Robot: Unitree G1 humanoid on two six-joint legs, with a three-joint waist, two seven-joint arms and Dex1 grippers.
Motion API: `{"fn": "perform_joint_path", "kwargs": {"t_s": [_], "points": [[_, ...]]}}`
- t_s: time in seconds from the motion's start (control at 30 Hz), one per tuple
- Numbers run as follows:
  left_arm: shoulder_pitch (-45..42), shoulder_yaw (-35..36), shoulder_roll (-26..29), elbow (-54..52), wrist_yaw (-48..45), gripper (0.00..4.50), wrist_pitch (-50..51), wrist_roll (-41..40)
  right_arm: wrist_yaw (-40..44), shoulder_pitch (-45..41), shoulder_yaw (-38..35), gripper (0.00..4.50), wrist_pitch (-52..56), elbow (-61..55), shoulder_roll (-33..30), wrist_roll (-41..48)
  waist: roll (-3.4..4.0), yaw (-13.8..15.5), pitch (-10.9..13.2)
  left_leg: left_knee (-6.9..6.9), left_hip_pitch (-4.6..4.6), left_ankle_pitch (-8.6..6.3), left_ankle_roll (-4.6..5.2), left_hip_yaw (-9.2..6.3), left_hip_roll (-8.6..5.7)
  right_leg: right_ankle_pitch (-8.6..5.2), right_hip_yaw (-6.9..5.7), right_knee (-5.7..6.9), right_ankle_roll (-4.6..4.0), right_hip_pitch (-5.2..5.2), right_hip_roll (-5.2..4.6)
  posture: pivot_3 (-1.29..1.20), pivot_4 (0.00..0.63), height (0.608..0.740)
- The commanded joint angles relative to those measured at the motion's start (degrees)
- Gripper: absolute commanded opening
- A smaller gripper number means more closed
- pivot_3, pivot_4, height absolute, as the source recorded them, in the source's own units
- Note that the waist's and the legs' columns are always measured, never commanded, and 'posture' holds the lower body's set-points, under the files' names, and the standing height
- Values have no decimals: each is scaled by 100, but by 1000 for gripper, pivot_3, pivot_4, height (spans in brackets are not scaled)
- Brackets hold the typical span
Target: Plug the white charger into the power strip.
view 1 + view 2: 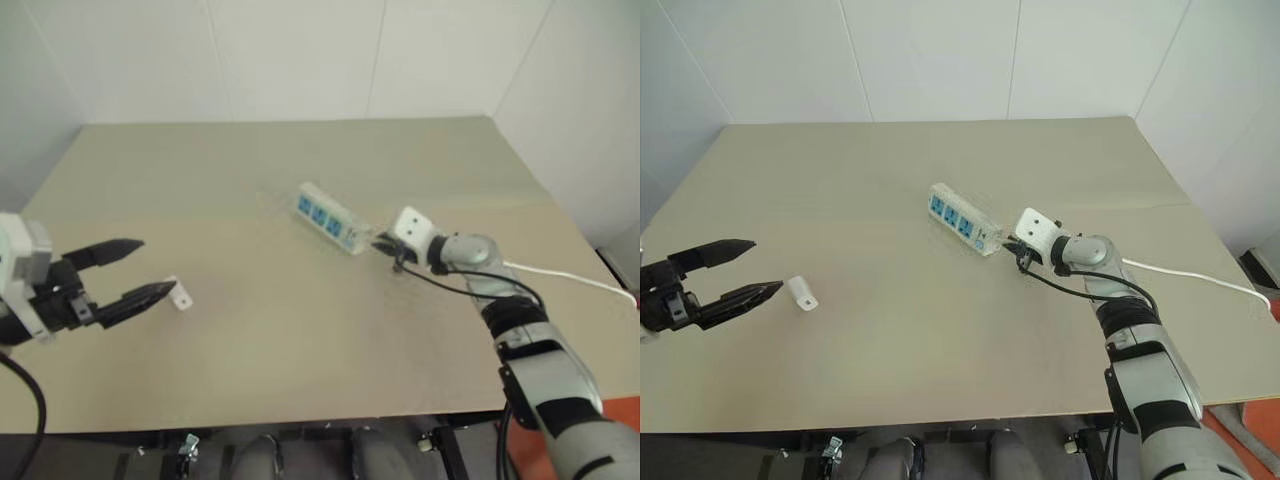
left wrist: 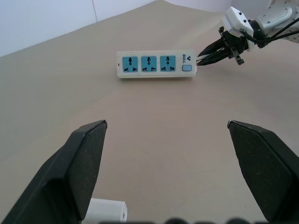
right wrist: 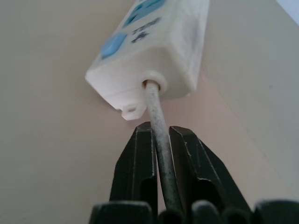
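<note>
on the left side of the tan table (image 1: 300, 350) the left gripper (image 1: 133, 270) hovers above the surface with its two black fingers spread wide apart, holding nothing. just beside its lower fingertip lies the white charger (image 1: 180, 297), a small blocky piece resting on the table, apart from the fingers; in the left wrist view its corner (image 2: 108, 211) shows near the base of one finger. well apart from it, toward the middle of the table, the power strip (image 1: 329, 218) lies flat at an angle, its three blue sockets facing up and empty, the switch end pointing toward the right arm. at that end the right gripper (image 1: 384, 243) is clenched on the thin white cord (image 3: 161, 154) just beside where it leaves the strip, the cord pinched between the two black fingers. further right, the cord (image 1: 565, 274) trails across the table toward its right edge
</note>
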Motion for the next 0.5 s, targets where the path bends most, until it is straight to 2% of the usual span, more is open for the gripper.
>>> {"fn": "perform_joint_path", "kwargs": {"t_s": [0.03,0.13,0.23,0.33,0.5], "points": [[38,236,10,-173,54,4500,-11,-90,232,-197,-211,10,-137,-199,-40,196,0,-7,0,0,0,0,0,1,1,0,0,0,0,0,1,0,150,740],[38,218,19,-159,59,4500,-20,-98,680,-175,-386,10,138,-512,-31,554,0,-9,0,0,2,0,0,2,1,0,1,1,0,0,1,0,150,740],[11,180,37,-122,53,4500,-36,-90,1176,59,-680,10,692,-1334,-17,1200,0,-10,0,0,3,0,0,2,2,0,2,2,0,0,1,0,150,740],[-25,122,58,-74,35,4500,-49,-71,1818,609,-916,10,1626,-2509,-162,2022,0,13,0,-1,2,-1,0,-2,4,0,0,3,0,0,2,0,150,740],[-88,12,70,-24,14,4500,-54,-62,2284,1580,-899,10,2710,-3849,-470,2606,0,45,0,2,1,-1,0,-3,2,0,-1,3,0,1,-2,0,150,740]]}}
